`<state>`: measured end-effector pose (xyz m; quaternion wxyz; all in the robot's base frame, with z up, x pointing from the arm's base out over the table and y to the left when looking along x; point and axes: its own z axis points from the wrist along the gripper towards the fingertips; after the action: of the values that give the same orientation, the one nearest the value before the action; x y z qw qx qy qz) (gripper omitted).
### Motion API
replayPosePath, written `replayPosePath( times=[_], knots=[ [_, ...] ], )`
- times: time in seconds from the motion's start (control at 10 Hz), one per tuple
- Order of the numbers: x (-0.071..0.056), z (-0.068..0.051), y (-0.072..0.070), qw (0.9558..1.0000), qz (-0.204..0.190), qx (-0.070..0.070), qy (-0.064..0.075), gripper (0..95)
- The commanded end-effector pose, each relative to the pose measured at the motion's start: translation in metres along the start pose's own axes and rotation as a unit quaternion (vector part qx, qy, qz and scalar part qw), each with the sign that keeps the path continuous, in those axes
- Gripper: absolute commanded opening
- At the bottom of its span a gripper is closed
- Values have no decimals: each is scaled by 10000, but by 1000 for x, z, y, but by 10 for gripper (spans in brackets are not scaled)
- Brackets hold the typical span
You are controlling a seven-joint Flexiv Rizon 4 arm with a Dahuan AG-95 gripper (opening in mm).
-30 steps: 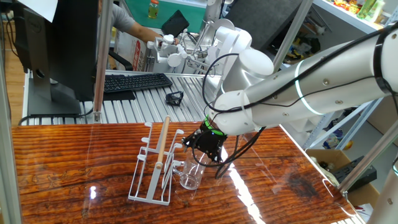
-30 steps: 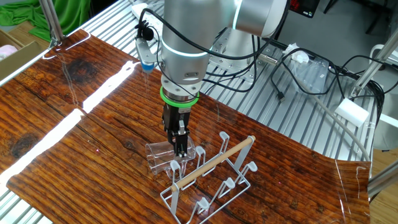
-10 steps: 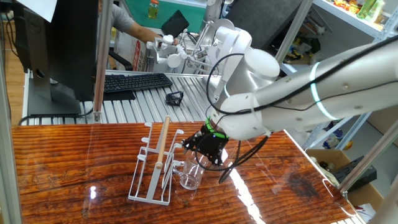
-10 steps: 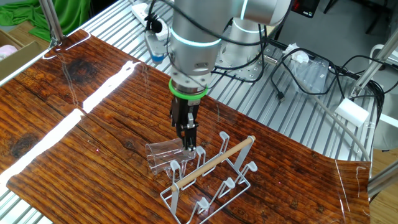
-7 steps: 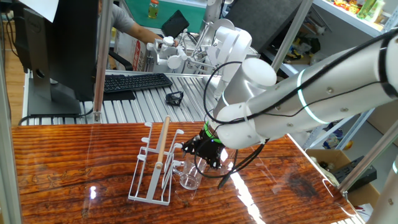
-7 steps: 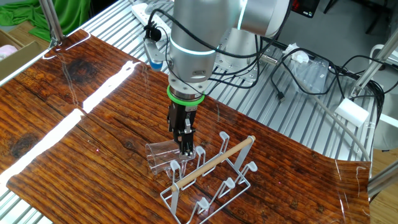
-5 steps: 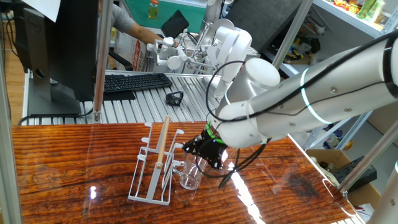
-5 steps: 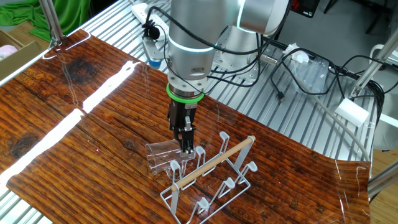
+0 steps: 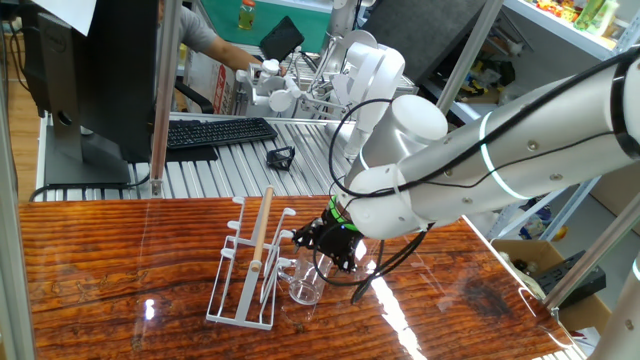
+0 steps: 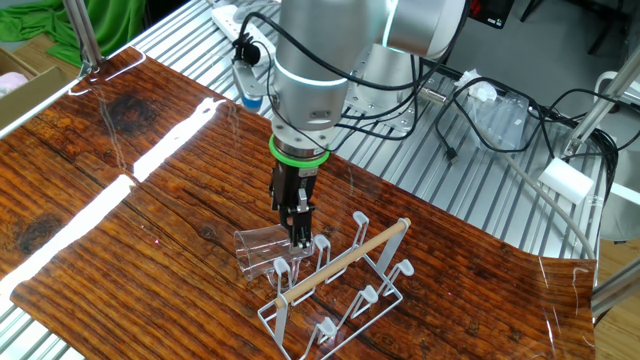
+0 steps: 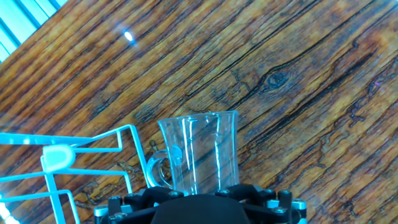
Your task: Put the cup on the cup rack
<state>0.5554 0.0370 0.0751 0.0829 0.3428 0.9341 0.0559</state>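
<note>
The clear glass cup [image 10: 257,250] lies on its side against the near end of the white wire cup rack [image 10: 352,300], its base by a middle peg. In the one fixed view the cup [image 9: 305,284] leans at the rack's [image 9: 238,300] right side. My gripper [image 10: 300,234] points down just above the cup's rack-side end, its fingers close to the glass. In the hand view the cup [image 11: 200,152], with a small handle, fills the centre right in front of the hand, and a rack peg [image 11: 60,156] is at the left. My fingertips are hidden there.
The rack's wooden rod handle [image 10: 352,255] runs just beside my gripper. A keyboard [image 9: 215,131] and a monitor [image 9: 90,70] stand on the metal bench behind the wooden table [image 10: 120,190]. Cables [image 10: 480,110] lie on the far bench.
My hand has turned and shifted slightly down and away from the earliest frame, while the cup has stayed in the same place beside the rack. Almost no movement in the last second.
</note>
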Motion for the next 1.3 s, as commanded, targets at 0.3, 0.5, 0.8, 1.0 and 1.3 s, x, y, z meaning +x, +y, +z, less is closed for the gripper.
replayPosePath(
  times=[0.3,0.5,0.8,1.0,1.3],
  knots=[
    [0,0,-1,10000,-29,-3,41,950],
    [0,0,-1,9998,12,-39,171,950],
    [0,0,-1,9995,-6,-49,317,950],
    [0,0,-1,9993,13,-86,351,950],
    [0,0,-1,9991,-41,-90,403,950]
  ],
)
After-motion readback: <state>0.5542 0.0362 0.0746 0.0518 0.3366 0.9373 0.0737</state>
